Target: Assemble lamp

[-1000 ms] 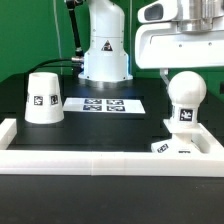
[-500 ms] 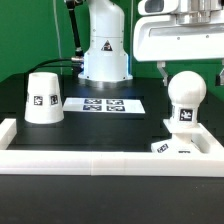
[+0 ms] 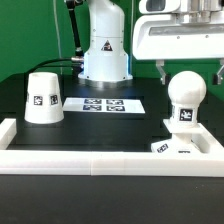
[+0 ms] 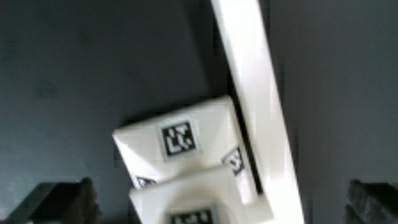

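The white bulb (image 3: 186, 95) stands upright on the low angular base (image 3: 180, 147) at the exterior view's right, close to the white front wall. My gripper (image 3: 190, 72) hangs just above the bulb's top, open and empty, with one finger to each side. In the wrist view the base (image 4: 178, 140) and the blurred bulb neck (image 4: 199, 208) lie below the gripper (image 4: 214, 205), whose dark fingers (image 4: 54, 200) stand wide apart. The cone shade (image 3: 42, 97) stands alone at the exterior view's left.
The marker board (image 3: 105, 104) lies flat in the middle of the black table. A white wall (image 3: 100, 162) runs along the front and sides, and shows in the wrist view (image 4: 249, 90) next to the base. The robot's base (image 3: 105, 50) stands behind.
My gripper has risen a little above the bulb and stayed open. The bulb, base and shade have not moved.
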`<action>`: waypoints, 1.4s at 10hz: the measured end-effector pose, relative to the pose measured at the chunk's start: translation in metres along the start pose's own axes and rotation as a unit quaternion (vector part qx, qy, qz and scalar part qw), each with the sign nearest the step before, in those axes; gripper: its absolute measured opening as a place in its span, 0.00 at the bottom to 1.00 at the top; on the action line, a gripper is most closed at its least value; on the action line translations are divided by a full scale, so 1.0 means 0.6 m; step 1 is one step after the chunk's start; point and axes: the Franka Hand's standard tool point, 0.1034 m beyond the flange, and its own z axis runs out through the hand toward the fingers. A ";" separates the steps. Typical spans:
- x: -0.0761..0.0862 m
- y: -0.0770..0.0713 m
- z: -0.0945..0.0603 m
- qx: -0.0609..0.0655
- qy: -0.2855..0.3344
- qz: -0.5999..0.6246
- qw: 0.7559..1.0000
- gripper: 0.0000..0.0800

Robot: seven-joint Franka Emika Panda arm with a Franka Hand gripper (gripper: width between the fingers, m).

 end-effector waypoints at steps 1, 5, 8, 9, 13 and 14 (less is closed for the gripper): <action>-0.029 0.024 -0.002 -0.001 0.009 -0.011 1.000 0.87; -0.052 0.123 -0.005 0.007 0.011 -0.030 0.999 0.87; -0.043 0.152 -0.006 0.005 0.013 -0.033 0.999 0.87; -0.041 0.164 -0.007 0.004 0.013 -0.041 0.999 0.87; -0.057 0.310 -0.018 -0.006 0.010 -0.070 0.997 0.87; -0.056 0.341 -0.021 -0.007 0.011 -0.065 0.998 0.87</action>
